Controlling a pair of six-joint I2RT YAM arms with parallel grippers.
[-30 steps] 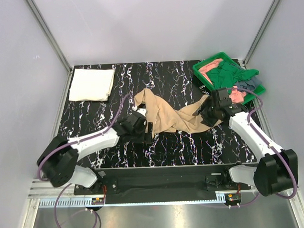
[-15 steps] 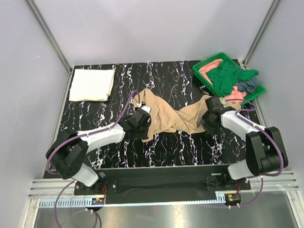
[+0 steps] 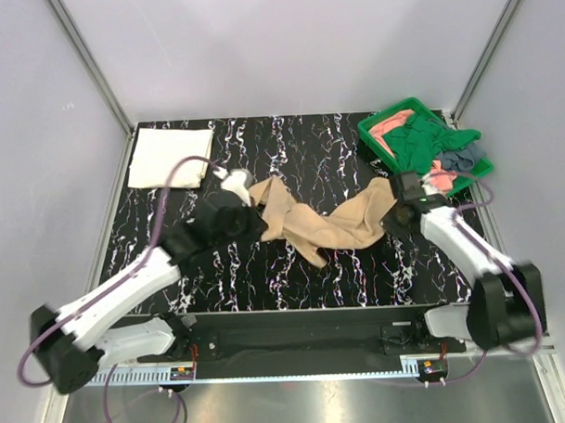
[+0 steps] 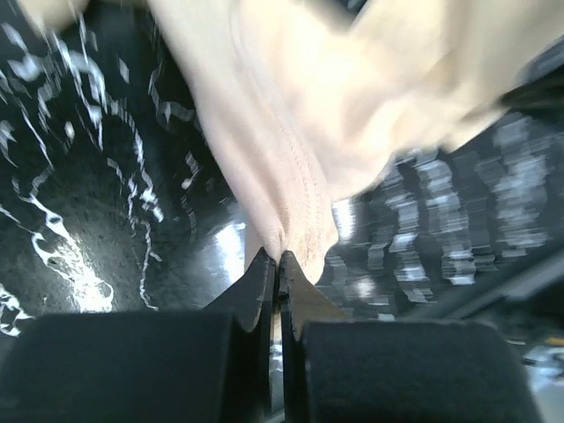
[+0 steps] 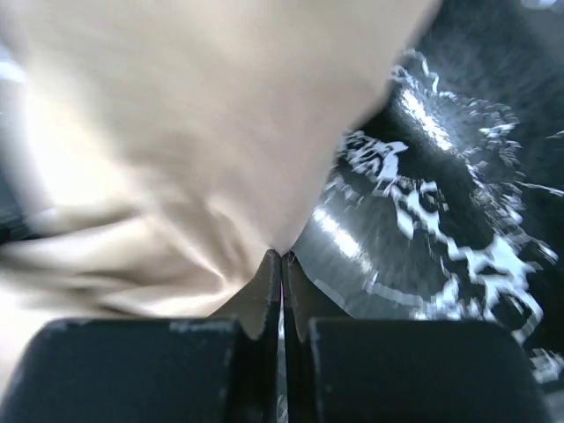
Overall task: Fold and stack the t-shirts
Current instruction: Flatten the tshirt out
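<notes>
tan shirt [image 3: 325,224] strung across black table [image 3: 336,149], left gripper [image 4: 278,257] clamped on its left end, right gripper [image 5: 281,256] clamped on its right end

1. In the left wrist view, the tan t-shirt [image 4: 300,132] runs off the top edge. Its right part is smeared, as is the table [image 4: 458,220] beside it. We see the seam pinched in the left gripper [image 4: 280,257] sharply.
2. In the right wrist view, the cloth is a pale blur leaving the top and left edges. We cannot tell which part of it the right gripper [image 5: 281,256] pinches.
3. From above, both grippers' black bodies cover their fingertips and the shirt ends beneath.
4. In the green tray [image 3: 379,116], the dark green t-shirt [image 3: 417,142] covers most of the salmon-pink t-shirt [image 3: 386,127], and the grey-blue t-shirt [image 3: 462,157] is only partly visible.
5. The right arm [image 3: 504,301] is blurred near its base.
</notes>
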